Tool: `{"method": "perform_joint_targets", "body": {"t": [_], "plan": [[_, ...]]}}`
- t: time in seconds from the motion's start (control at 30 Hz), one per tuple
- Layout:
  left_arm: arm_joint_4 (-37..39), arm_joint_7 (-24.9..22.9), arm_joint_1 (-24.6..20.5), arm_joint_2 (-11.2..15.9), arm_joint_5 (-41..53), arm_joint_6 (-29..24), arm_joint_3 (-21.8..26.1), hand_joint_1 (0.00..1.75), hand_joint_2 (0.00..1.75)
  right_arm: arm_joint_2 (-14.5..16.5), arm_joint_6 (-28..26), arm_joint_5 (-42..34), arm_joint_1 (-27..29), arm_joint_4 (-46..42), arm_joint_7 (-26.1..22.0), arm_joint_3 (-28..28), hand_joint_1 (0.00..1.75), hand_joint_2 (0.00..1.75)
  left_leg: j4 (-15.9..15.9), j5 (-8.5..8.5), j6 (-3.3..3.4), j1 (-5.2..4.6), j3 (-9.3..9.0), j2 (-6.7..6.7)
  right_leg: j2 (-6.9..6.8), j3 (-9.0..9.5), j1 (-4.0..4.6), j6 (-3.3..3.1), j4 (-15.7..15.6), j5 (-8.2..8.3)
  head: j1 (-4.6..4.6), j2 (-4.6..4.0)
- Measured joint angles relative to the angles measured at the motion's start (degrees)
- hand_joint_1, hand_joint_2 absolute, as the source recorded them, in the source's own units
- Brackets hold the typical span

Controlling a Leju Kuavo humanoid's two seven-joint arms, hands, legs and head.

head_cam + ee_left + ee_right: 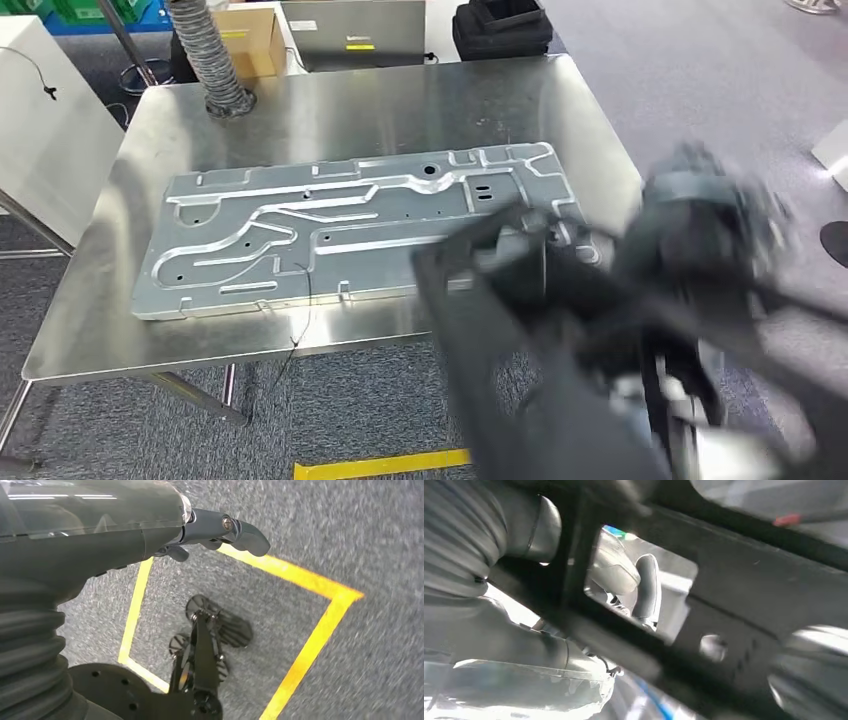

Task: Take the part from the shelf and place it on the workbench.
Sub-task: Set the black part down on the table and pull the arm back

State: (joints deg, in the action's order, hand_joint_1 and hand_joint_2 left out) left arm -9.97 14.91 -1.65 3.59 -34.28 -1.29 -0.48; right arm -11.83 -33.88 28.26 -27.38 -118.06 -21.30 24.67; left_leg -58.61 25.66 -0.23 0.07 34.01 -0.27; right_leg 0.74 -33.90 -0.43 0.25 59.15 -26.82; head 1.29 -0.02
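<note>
Head view, part: a black, flat framed part [500,330] with openings cut through it, blurred, hangs in front of the workbench's near right corner; its upper end overlaps the bench edge as seen from the head camera, but whether it touches the bench cannot be told.
Right wrist view, part: the same black part [744,595] crosses close to the camera as a broad dark bar with a rectangular window and a small round hole.
Right hand: the right hand [624,580] grips the part, grey fingers [648,587] showing through its window; from the head camera the hand [700,230] is a dark blur to the right of the workbench.
Workbench: a steel workbench [330,110] with a bare, reflective top.
Plate: a large pale metal plate [330,240] with raised ribs and holes lies flat in the middle of the workbench.
Hose: a ribbed grey hose [205,50] stands at the workbench's far left side.
Beyond the workbench: a cardboard box [250,40] and a dark case [500,25].
Left hand: the left hand [220,530] hangs above grey carpet [350,530] marked with yellow tape [310,645], holding nothing; how far its fingers are spread cannot be told.
</note>
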Motion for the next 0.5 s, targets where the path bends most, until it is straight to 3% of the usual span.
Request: {"method": "perform_joint_targets", "body": {"t": [0.07, 0.1, 0.17, 0.23, 0.27, 0.3, 0.33, 0.4, 0.43, 0.5], "plan": [[0.00, -0.65, -0.37, 0.34, 0.67, 0.61, -0.14, 0.00, 1.75, -2.90, 3.59, -2.15, -8.05, 9.77, 1.23, -3.49, 1.75, 1.75, -1.31, 0.81, -0.49, 0.08, 0.60, 0.02, -0.11, -0.03, -0.23, -0.57, -0.29, 0.32, 0.01, -0.01], [0.00, -0.96, -0.51, 0.56, 0.95, 0.83, -0.21, 0.00, 1.75, -4.17, 6.01, -3.12, -12.44, 15.65, -0.03, -6.02, 1.75, 1.75, -3.42, 2.04, -0.71, 0.14, 1.61, 0.00, -0.33, -0.02, -0.34, -0.80, -0.43, 0.47, 0.01, -0.01], [0.00, -1.37, -0.61, 1.02, 1.33, 1.09, -0.32, 0.00, 1.75, -6.10, 9.46, -3.90, -20.41, 28.13, -4.06, -11.57, 1.75, 1.75, -10.75, 5.59, -1.04, 0.28, 5.17, 0.00, -0.95, -0.06, -0.33, -1.00, -0.44, 0.56, 0.02, -0.01], [0.00, -1.54, -0.38, 1.30, 1.59, 1.24, -0.41, 0.00, 1.75, -7.41, 10.21, -2.89, -25.65, 38.59, -6.53, -16.23, 1.75, 1.75, -16.57, 7.13, -1.21, 0.44, 8.13, 0.02, -1.47, -0.03, -0.28, -0.96, -0.41, 0.51, 0.01, -0.01], [0.00, -1.58, -0.14, 1.36, 1.74, 1.30, -0.50, 0.00, 1.75, -7.88, 10.10, -1.89, -27.35, 42.53, -6.71, -17.93, 1.75, 1.75, -16.54, 6.26, -1.22, 0.52, 8.25, 0.03, -1.57, 0.04, -0.29, -0.89, -0.40, 0.45, 0.00, -0.01], [0.00, -1.59, 0.10, 1.43, 1.88, 1.37, -0.59, 0.00, 1.75, -8.23, 9.95, -0.87, -28.58, 45.54, -6.50, -19.20, 1.75, 1.75, -14.39, 4.47, -1.15, 0.60, 7.36, 0.04, -1.58, 0.16, -0.31, -0.78, -0.38, 0.36, 0.00, -0.01], [0.00, -1.57, 0.29, 1.54, 2.03, 1.41, -0.70, 0.00, 1.75, -8.50, 9.85, 0.19, -29.58, 47.95, -6.04, -20.16, 1.75, 1.75, -10.30, 2.05, -0.95, 0.63, 5.60, 0.03, -1.54, 0.36, -0.34, -0.62, -0.37, 0.21, 0.00, -0.01], [0.00, -1.52, 0.35, 1.81, 2.32, 1.49, -0.84, 0.00, 1.75, -8.99, 9.86, 2.15, -31.13, 51.72, -5.01, -21.47, 1.75, 1.75, -3.43, -0.81, -0.38, 0.47, 2.32, -0.05, -1.45, 0.59, -0.29, -0.15, -0.43, -0.01, 0.01, 0.00], [0.00, -1.51, 0.29, 1.94, 2.48, 1.52, -0.91, 0.00, 1.75, -9.29, 9.96, 3.14, -31.75, 53.43, -4.43, -21.98, 1.75, 1.75, -1.40, -1.20, -0.08, 0.36, 1.41, -0.08, -1.41, 0.54, -0.26, 0.15, -0.44, -0.02, 0.01, 0.00], [0.00, -1.50, 0.18, 2.04, 2.69, 1.58, -1.05, 0.00, 1.75, -9.82, 10.27, 4.91, -32.55, 55.87, -3.67, -22.53, 1.75, 1.75, -0.58, -0.79, 0.34, 0.14, 1.18, -0.10, -1.38, 0.30, -0.27, 0.77, -0.57, 0.14, 0.01, 0.01]]}}
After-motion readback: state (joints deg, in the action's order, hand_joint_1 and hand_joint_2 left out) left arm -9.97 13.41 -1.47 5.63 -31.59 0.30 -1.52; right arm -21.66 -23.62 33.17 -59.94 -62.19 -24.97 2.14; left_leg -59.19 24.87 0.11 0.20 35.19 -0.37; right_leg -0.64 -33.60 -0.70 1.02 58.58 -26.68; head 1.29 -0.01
